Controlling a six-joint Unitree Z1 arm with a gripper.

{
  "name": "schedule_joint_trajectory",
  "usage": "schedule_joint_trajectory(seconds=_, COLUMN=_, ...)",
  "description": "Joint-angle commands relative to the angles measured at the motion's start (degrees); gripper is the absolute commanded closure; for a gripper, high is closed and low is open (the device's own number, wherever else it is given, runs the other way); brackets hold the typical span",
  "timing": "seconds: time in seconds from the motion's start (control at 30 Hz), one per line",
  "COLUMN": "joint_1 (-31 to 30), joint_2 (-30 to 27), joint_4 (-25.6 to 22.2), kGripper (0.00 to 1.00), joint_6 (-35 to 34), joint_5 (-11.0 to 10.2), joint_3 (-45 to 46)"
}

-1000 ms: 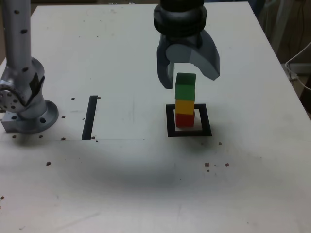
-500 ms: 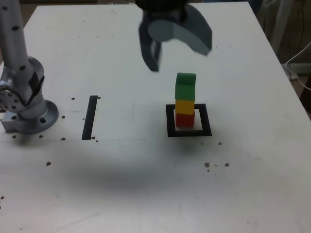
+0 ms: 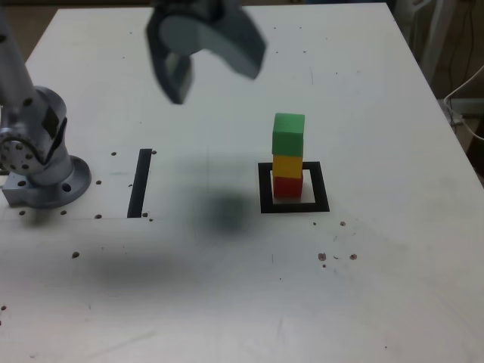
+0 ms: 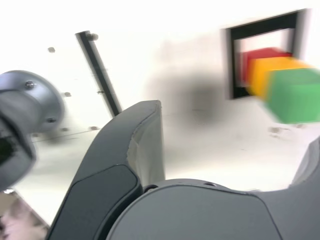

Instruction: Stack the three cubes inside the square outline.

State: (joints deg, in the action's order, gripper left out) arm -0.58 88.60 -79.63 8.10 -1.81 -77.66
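Note:
Three cubes stand stacked inside the square outline [image 3: 295, 206]: the red cube [image 3: 286, 187] at the bottom, the yellow cube [image 3: 287, 165] on it, the green cube [image 3: 288, 134] on top. My gripper [image 3: 213, 74] hangs open and empty high above the table, well off toward the exterior view's left of the stack. The wrist view shows the same stack, blurred: green cube [image 4: 295, 95], yellow cube [image 4: 262, 72], red cube [image 4: 255, 56], square outline [image 4: 234, 60].
The arm's grey base [image 3: 38, 162] stands at the exterior view's left. A straight black strip [image 3: 140, 182] lies on the white table [image 3: 227, 287] between base and outline. Small dark specks dot the table. A cable [image 3: 465, 94] hangs at the right edge.
The gripper stayed open, rose off the green cube and swung toward the exterior view's left. The stack stayed standing.

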Motion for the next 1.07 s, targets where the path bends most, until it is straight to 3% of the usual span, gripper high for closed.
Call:
schedule_joint_trajectory(seconds=0.0, joint_1=0.1, joint_2=-1.4, joint_4=0.8, kGripper=0.01, joint_6=0.2, joint_5=-0.7, joint_3=3.5)
schedule_joint_trajectory(seconds=0.3, joint_1=1.5, joint_2=-3.2, joint_4=7.2, kGripper=0.01, joint_6=-1.6, joint_5=-1.9, joint_3=20.3)
schedule_joint_trajectory(seconds=0.5, joint_1=1.6, joint_2=-3.4, joint_4=10.2, kGripper=0.01, joint_6=-2.7, joint_5=-1.2, joint_3=27.3)
schedule_joint_trajectory(seconds=0.67, joint_1=1.7, joint_2=-3.6, joint_4=11.7, kGripper=0.0, joint_6=-2.7, joint_5=-0.8, joint_3=29.9)
schedule_joint_trajectory(seconds=1.03, joint_1=1.7, joint_2=-5.4, joint_4=16.0, kGripper=0.0, joint_6=-2.7, joint_5=-2.5, joint_3=29.8)
